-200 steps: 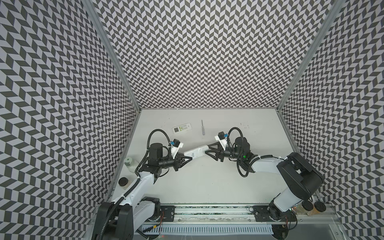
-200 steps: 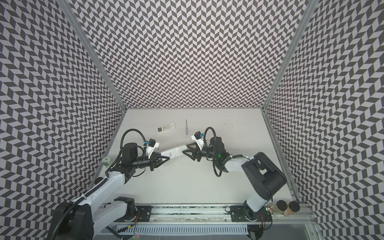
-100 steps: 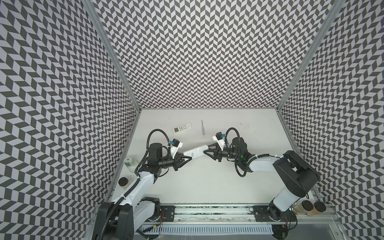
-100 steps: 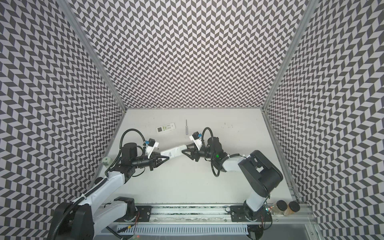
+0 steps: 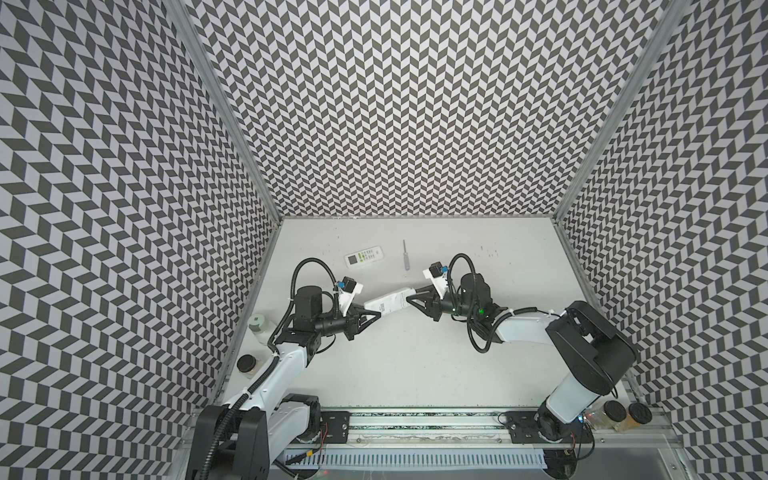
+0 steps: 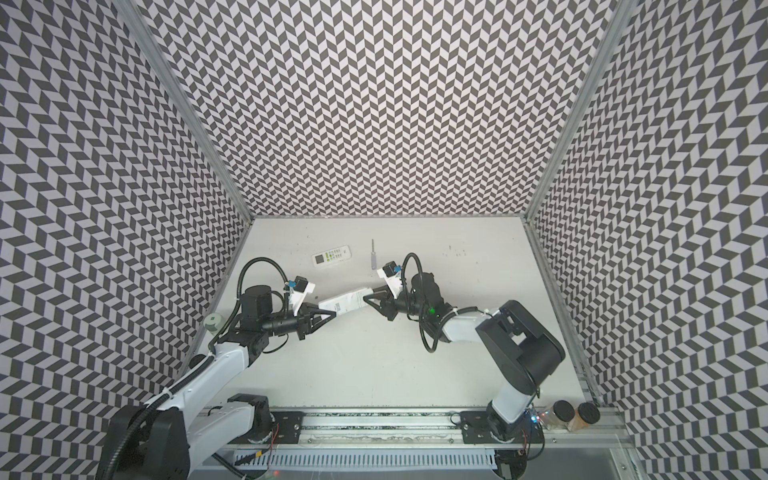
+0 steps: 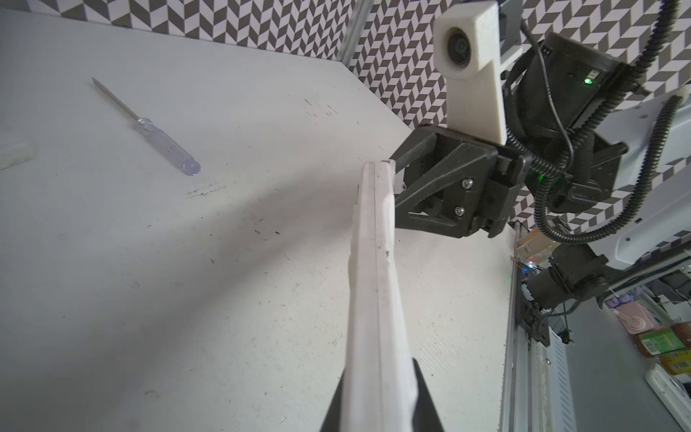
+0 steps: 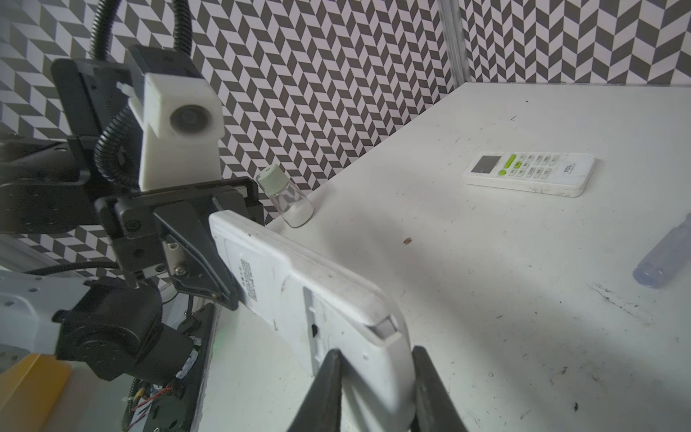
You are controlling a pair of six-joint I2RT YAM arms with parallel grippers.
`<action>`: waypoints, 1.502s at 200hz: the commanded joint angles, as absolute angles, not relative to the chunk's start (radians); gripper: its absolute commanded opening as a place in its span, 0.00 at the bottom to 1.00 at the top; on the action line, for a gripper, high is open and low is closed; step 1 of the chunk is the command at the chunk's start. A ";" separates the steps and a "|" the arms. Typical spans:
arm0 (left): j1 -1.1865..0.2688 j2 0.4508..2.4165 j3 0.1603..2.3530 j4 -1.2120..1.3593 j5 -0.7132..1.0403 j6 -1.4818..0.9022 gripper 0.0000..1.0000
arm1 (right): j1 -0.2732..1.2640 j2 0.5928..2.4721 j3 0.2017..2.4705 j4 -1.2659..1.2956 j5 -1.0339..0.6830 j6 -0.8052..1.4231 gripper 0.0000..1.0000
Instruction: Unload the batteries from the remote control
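Top view, left to right: the vial [image 5: 257, 332] sits well left of the held remote [image 5: 390, 305]. The left gripper [image 5: 371, 318] has its fingers pinched narrow on that remote's left end, and the right gripper [image 5: 411, 302] has its fingers squeezed in on the right end. It looks lifted off the worktop [image 5: 415, 374], back face up. — mika

No batteries showing anywhere, right? The battery cover [image 8: 336, 295] looks shut in the right wrist view, so I'd guess they're inside the held remote. — dov

Same guess. My worry is the right fingers [image 8: 329, 389]: they press the front and back faces right at the cover's end. Squeeze there and the cover may jam instead of sliding. — mika

And if either grip slips during the pull, the held remote twists or drops. Loose batteries could then roll off toward the spare remote [image 5: 365, 257] and screwdriver [image 5: 405, 261] lying behind it. — dov
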State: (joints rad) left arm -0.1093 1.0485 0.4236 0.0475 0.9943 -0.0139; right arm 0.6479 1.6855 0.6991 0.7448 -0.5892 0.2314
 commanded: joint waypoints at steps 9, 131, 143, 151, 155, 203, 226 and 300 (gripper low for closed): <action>-0.122 1.034 0.450 0.093 1.030 -0.010 0.00 | 0.670 1.668 0.733 0.682 -0.579 0.184 0.21; -0.125 1.037 0.438 0.098 0.983 0.002 0.00 | 0.673 1.567 0.703 0.624 -0.671 0.174 0.17; -0.126 1.035 0.443 0.087 0.988 0.006 0.00 | 0.673 1.573 0.708 0.625 -0.676 0.174 0.14; -0.124 1.033 0.448 0.089 0.991 0.000 0.00 | 0.673 1.578 0.712 0.625 -0.680 0.185 0.10; -0.121 1.035 0.448 0.094 0.991 -0.003 0.00 | 0.674 1.580 0.716 0.627 -0.689 0.192 0.09; -0.124 1.034 0.448 0.072 0.982 0.014 0.00 | 0.670 1.564 0.723 0.555 -0.678 0.140 0.00; -0.126 1.039 0.438 0.089 0.973 -0.004 0.00 | 0.660 1.529 0.691 0.541 -0.668 0.121 0.01; -0.163 1.123 0.485 0.077 0.963 -0.076 0.00 | 0.552 1.362 0.578 0.486 -0.572 0.117 0.16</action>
State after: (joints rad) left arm -0.1600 1.0977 0.4450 0.0608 0.9627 -0.0402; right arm 0.5907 1.4269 0.6113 0.4896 -0.6437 0.1284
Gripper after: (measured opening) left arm 0.146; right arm 0.140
